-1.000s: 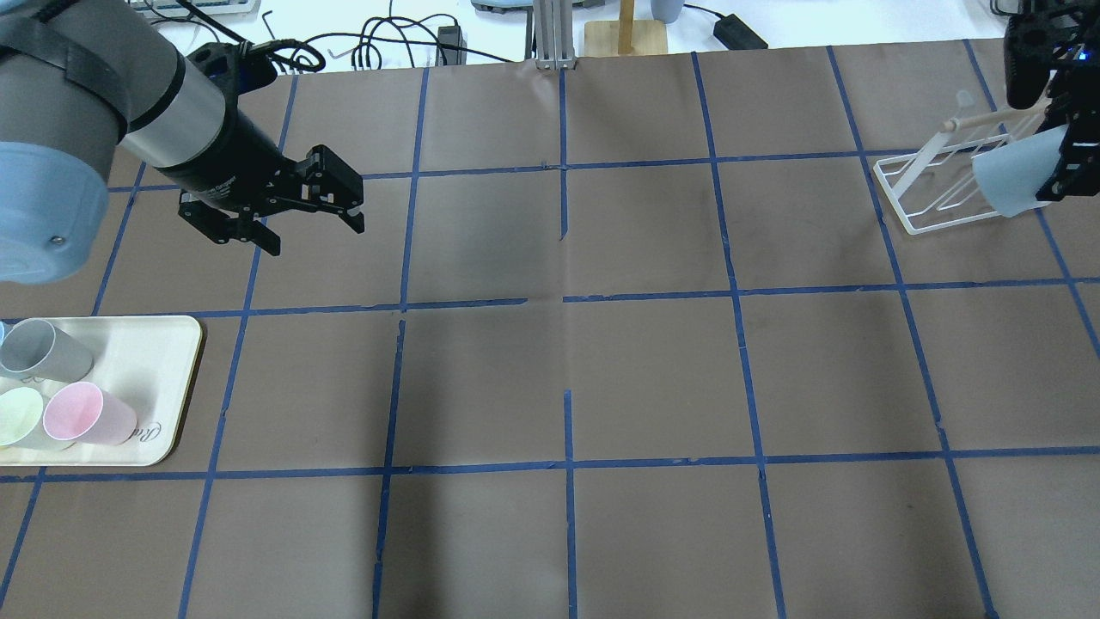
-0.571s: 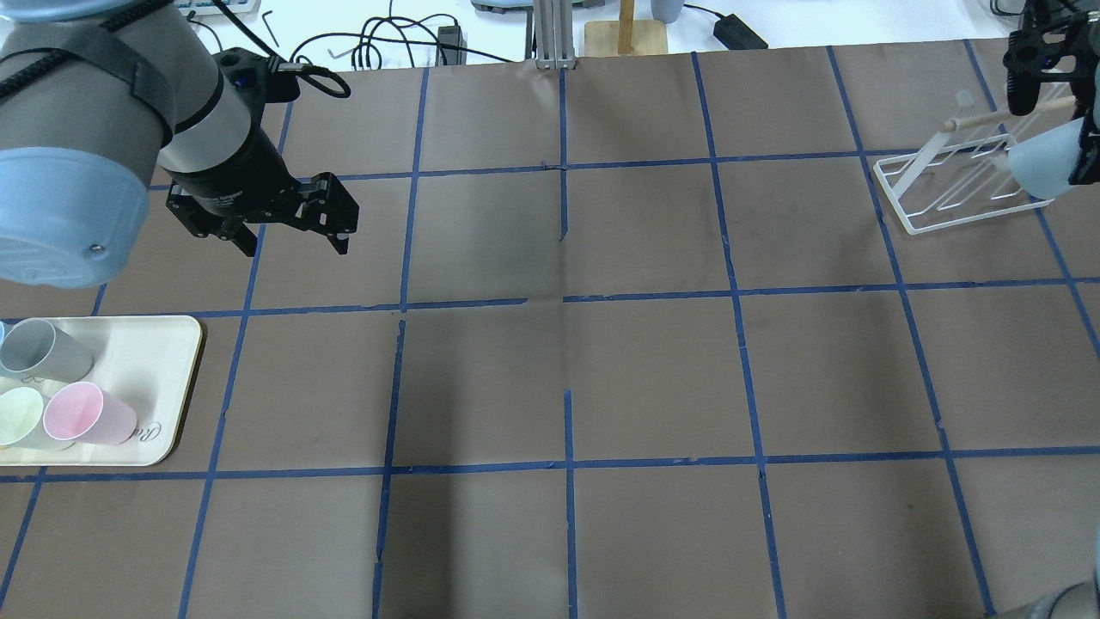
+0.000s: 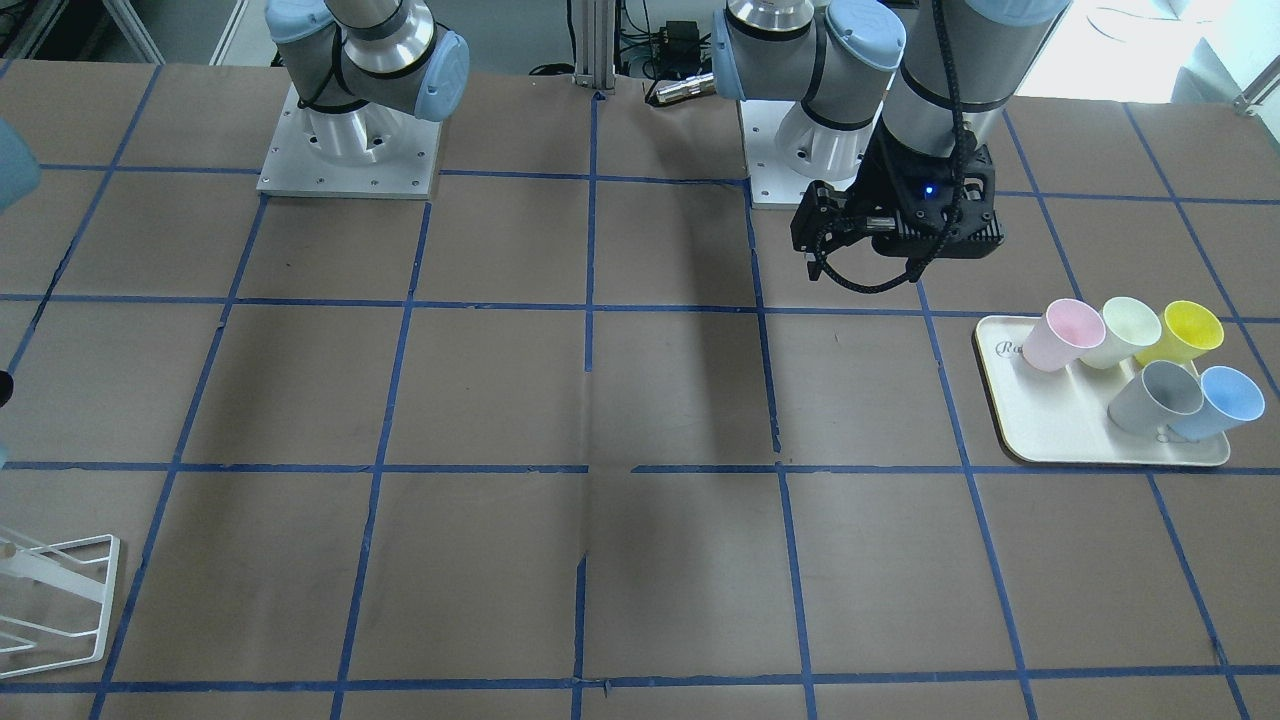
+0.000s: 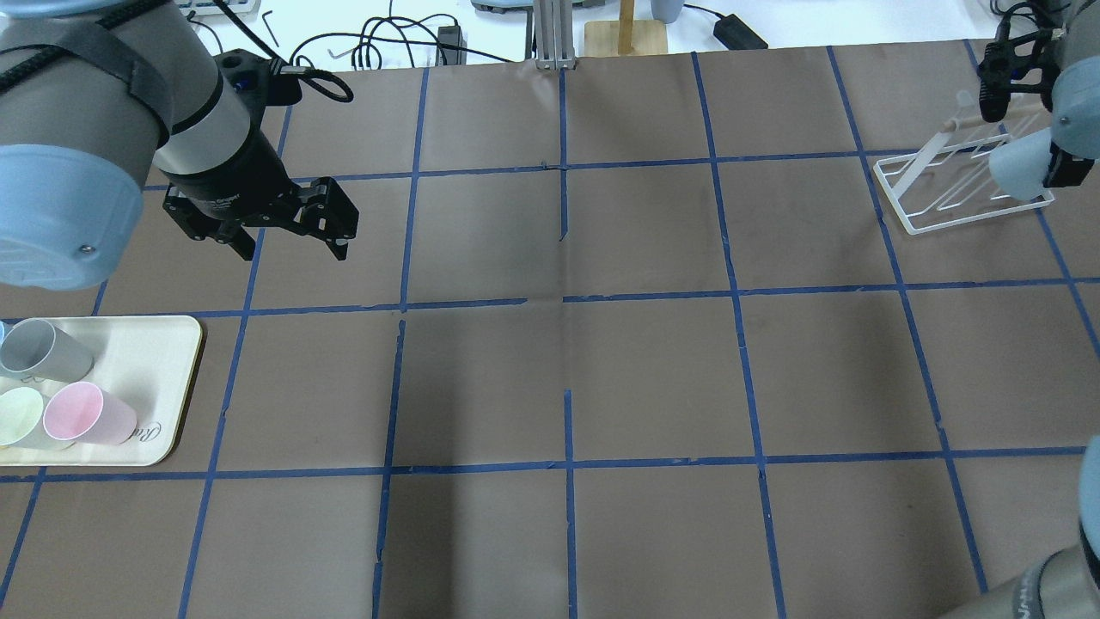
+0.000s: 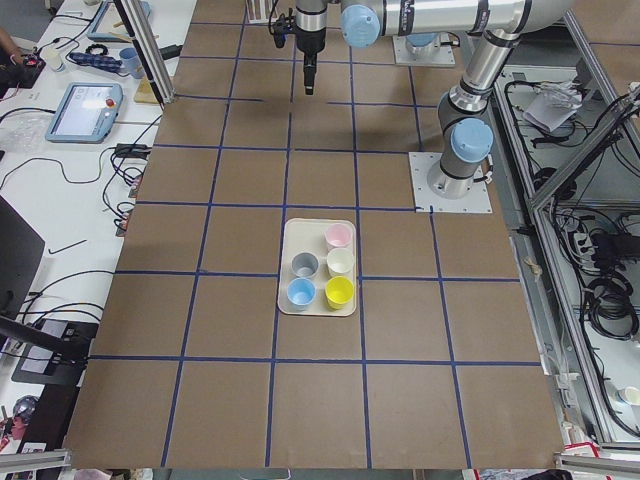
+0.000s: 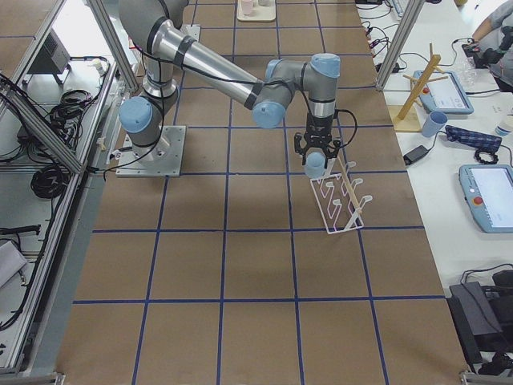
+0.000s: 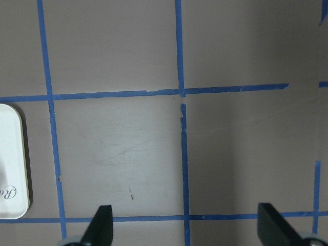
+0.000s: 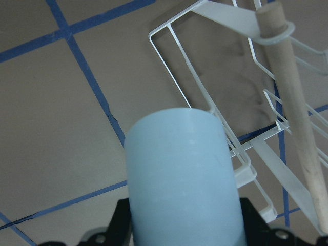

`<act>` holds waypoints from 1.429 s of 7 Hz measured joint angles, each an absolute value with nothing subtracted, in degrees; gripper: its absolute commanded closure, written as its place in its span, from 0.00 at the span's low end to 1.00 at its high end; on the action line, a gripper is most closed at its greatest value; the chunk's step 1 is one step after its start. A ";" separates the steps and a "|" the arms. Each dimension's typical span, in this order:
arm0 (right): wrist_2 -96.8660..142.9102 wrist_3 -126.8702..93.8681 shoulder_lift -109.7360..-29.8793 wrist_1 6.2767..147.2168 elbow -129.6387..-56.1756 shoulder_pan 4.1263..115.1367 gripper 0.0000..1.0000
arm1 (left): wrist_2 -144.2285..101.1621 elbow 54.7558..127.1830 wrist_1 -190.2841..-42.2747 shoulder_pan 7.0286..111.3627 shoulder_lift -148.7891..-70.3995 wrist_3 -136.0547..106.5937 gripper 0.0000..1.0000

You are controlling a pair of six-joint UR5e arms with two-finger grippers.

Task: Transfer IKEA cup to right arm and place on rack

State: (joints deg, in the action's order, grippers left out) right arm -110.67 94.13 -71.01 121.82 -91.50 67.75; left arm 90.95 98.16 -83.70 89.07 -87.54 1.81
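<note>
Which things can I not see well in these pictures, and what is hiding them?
1. Fingers of the right tool: in the right wrist view the IKEA cup covers them.
2. IKEA cup touching the rack rods or not: no view settles it.
3. Rack: front view, left edge cuts it off.
4. Blue cup on the tray: overhead view, left edge cuts it off.

Left arm (image 4: 94, 120) was bent forward, wrist tilted down. Left tool (image 4: 294, 248) hung in air, pointed downward, jaws spread wide, nothing between them. Right arm (image 6: 215, 72) was stretched far out, last link tilted. Right tool (image 6: 313, 158) pointed down at a slant, jaws clamped on sides of cup (image 8: 182, 179).
</note>
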 measured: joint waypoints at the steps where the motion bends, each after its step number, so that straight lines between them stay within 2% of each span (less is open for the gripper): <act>1: -110.58 92.76 -70.57 121.85 -91.34 67.87 0.76 | 89.09 98.18 -83.76 88.39 -87.70 1.84 0.00; 5: -110.39 90.88 -69.51 123.03 -90.08 68.95 0.72 | 87.58 98.34 -83.92 87.76 -87.07 1.84 0.00; 7: -110.38 91.19 -68.35 124.75 -90.03 68.99 0.38 | 87.64 98.22 -83.93 87.71 -87.02 1.85 0.00; 8: -110.30 91.02 -68.00 124.84 -90.08 68.99 0.00 | 87.74 98.20 -83.94 87.73 -86.99 1.83 0.00; 10: -109.97 91.50 -67.76 124.71 -90.14 68.99 0.00 | 87.84 98.21 -84.38 87.88 -86.73 1.77 0.00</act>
State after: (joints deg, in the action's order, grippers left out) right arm -109.97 91.50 -67.76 124.71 -90.14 68.99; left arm 87.84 98.21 -84.38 87.88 -86.73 1.77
